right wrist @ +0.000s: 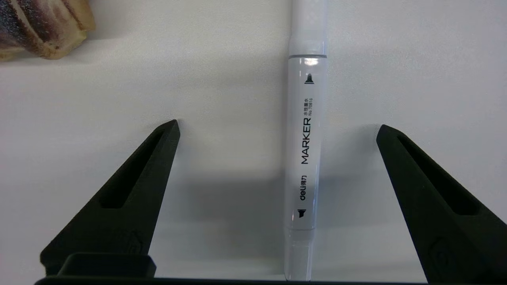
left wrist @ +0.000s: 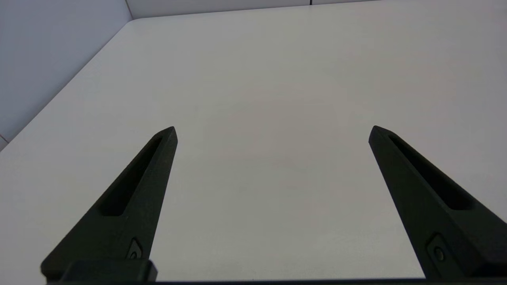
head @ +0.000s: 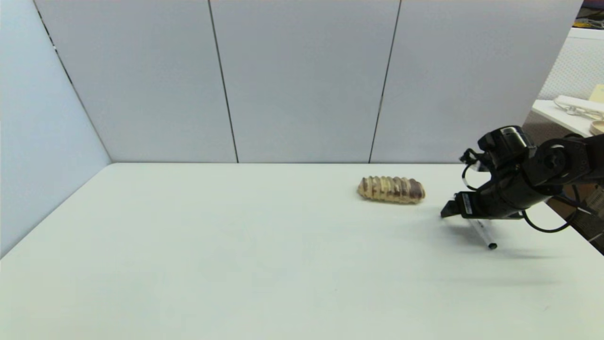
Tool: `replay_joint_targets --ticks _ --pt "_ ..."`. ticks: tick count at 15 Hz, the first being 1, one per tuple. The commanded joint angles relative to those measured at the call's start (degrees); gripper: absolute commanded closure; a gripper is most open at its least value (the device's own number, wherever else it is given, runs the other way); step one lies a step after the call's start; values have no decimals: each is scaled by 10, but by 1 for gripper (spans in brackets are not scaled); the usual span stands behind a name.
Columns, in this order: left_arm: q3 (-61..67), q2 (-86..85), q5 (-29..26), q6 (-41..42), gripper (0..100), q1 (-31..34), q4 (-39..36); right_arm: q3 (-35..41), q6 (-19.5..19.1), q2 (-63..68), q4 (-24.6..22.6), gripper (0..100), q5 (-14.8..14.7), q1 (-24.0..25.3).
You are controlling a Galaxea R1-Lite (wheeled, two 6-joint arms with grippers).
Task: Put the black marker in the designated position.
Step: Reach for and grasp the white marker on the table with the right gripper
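Closest to my right wrist camera is the marker (right wrist: 304, 158), lying flat on the white surface (right wrist: 222, 99) between my right hand's (right wrist: 277, 124) two fingers. That hand is spread wide, each finger well clear of the barrel, nothing gripped. Only this view lets me read the print along the white barrel: "MARKER", "deli" with small Chinese characters beside it, and a finer line that looks like "No.70816", though I can't be sure of the digits. A small tip icon sits near each end of the text. A corner of the bread (right wrist: 41, 29) shows at the edge of this picture.

From the head camera I see what the wrist misses: the whole bread (head: 391, 189) sits toward the right rear of the surface, and the marker (head: 484, 234) pokes out from under my right hand (head: 448, 211), its black end pointing toward me, near the right edge.

My left wrist camera shows only bare surface between the left hand's (left wrist: 273, 132) widely parted fingers; that arm does not appear in the head view.
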Motion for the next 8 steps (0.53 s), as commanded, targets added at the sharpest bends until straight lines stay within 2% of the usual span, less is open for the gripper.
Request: replay_joint_targets --ticks 1,8 --pt "0 0 0 0 0 0 0 0 1 -1 1 100 -1 0" --pt "0 1 0 0 0 0 0 0 0 -1 4 100 -1 0"
